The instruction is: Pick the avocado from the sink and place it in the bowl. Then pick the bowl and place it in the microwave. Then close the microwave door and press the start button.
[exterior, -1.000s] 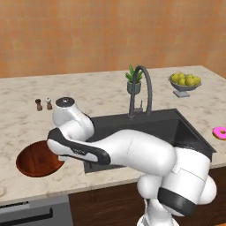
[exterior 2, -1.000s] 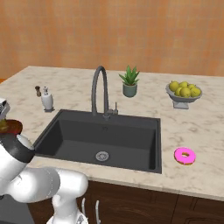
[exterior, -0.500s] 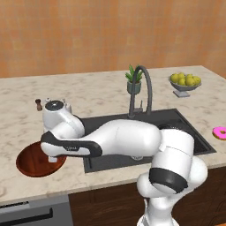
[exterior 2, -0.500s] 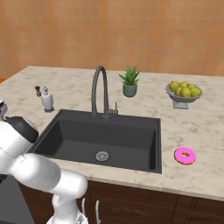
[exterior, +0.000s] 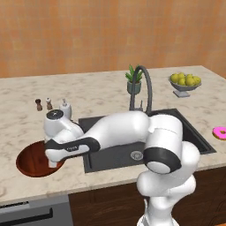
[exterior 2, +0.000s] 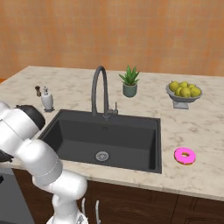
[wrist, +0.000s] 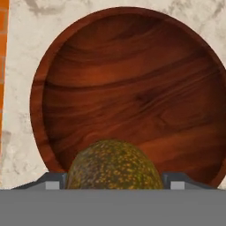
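Hand (wrist: 114, 185) holds avocado (wrist: 114, 165) over bowl (wrist: 128, 84) at its 6 o'clock rim; premature release risks rolling onto worktop (wrist: 20, 132).

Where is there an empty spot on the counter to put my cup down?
Bare marble lies between the potted plant and the fruit dish, and along the back wall behind the faucet. Left of the sink it is crowded: shakers, soap bottle, and the arm over the bowl.
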